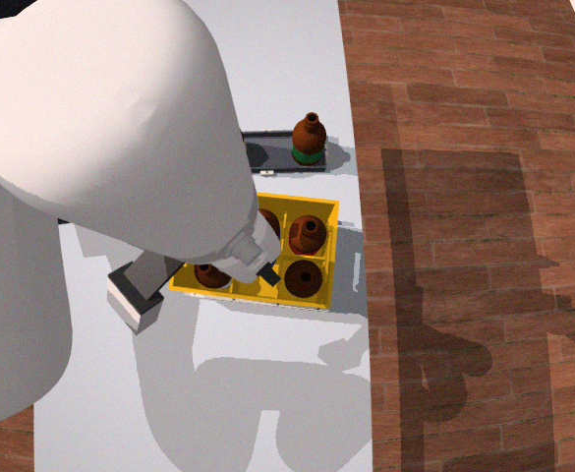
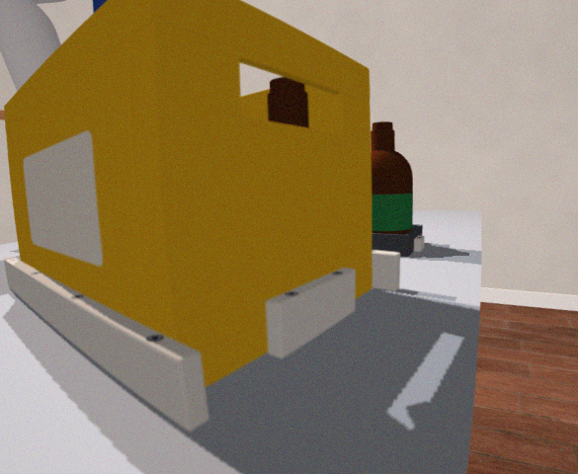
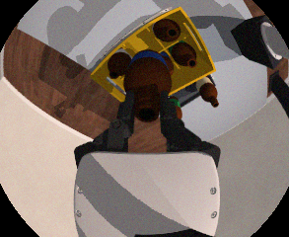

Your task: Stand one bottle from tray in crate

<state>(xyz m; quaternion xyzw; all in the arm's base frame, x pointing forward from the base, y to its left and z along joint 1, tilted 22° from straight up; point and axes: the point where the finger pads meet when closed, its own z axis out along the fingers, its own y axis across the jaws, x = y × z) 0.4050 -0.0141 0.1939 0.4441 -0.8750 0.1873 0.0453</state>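
My gripper point(image 3: 147, 100) is shut on the neck of a brown bottle with a blue band point(image 3: 146, 82) and holds it upright over the yellow crate point(image 3: 159, 49). In the overhead view the arm hides the held bottle and most of the gripper; the wrist is over the crate's middle column. Bottles stand in the crate's right cells point(image 1: 308, 233) point(image 1: 303, 278) and in its front left cell point(image 1: 209, 275). Another bottle point(image 1: 269, 220) shows partly in the back middle cell. A green-banded bottle point(image 1: 309, 140) stands upright on the dark tray point(image 1: 284, 150) behind the crate.
White stop blocks point(image 2: 309, 311) hold the crate's point(image 2: 187, 203) base on the white table. The table's right edge point(image 1: 361, 254) runs close beside the crate, with brick floor beyond. My arm covers the left part of the tray and table.
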